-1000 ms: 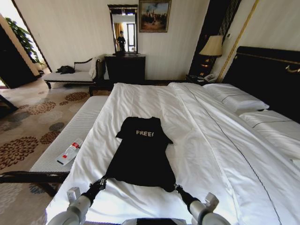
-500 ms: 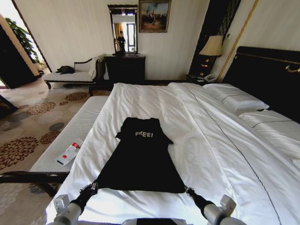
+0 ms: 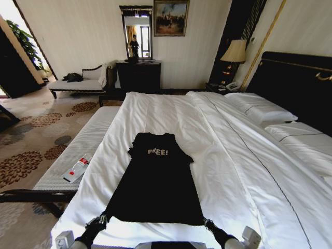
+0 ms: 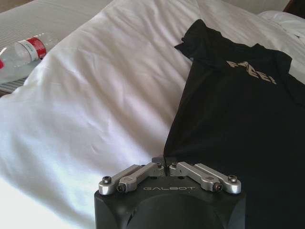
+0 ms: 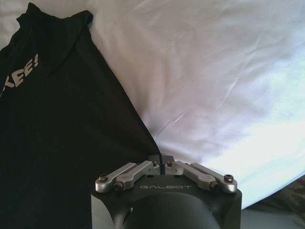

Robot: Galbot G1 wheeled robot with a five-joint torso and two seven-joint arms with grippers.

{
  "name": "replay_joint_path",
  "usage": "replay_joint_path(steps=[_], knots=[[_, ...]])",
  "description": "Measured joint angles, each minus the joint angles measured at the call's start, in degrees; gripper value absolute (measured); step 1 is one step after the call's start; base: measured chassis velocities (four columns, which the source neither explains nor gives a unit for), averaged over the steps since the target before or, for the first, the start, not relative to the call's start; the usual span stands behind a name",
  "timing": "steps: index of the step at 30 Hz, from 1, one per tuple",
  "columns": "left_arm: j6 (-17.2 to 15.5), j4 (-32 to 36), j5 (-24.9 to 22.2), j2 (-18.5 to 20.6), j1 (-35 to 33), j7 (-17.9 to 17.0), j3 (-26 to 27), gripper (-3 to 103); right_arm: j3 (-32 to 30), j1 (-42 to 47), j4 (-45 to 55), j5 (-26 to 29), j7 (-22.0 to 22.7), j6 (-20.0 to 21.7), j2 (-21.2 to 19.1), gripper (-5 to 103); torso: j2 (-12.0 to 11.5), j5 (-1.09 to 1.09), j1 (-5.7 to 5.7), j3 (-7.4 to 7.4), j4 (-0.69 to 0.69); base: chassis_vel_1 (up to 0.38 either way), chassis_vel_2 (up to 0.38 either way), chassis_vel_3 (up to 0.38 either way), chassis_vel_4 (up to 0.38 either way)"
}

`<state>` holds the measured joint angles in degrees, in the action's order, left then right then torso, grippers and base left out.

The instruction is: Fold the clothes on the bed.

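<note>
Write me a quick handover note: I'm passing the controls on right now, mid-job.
Left hand: shut on the near left hem corner of the black T-shirt.
Right hand: shut on the near right hem corner.
The T-shirt lies flat and spread on the white bed, print side up, collar away from the robot, hem stretched between both hands near the bed's edge.
A water bottle lies on the bench beside the bed, on the robot's left.
Done: T-shirt laid out and gripped.
Left: no fold made yet.
</note>
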<state>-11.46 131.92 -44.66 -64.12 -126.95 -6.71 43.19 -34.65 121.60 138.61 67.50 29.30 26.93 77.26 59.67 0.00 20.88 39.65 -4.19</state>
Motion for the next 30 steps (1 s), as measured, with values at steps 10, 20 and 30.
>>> replay_joint_path(steps=[10, 20, 30], knots=[[0.7, -0.6, -0.3, -0.7, -1.7, -0.7, 1.5, 0, 2.6, 1.5, 0.1, -3.5, 0.0, -0.7, 0.8, 0, 0.0, 0.0, 0.0, 0.0, 0.0, 0.0, 0.0, 0.0, 0.0], [0.6, -2.4, 1.7, -2.0, 0.8, -2.7, -1.2, 0, 5.1, 0.1, -2.1, -6.0, 0.7, -1.5, 0.9, 0, 0.0, 0.0, 0.0, 0.0, 0.0, 0.0, 0.0, 0.0, 0.0], [0.1, -2.2, 5.8, -2.0, 1.6, -5.2, -2.5, 21, 6.6, -1.3, -3.2, -8.1, 2.3, -1.5, 1.0, 13, 0.0, 0.01, 0.0, 0.0, 0.0, 0.0, 0.0, 0.0, 0.0]])
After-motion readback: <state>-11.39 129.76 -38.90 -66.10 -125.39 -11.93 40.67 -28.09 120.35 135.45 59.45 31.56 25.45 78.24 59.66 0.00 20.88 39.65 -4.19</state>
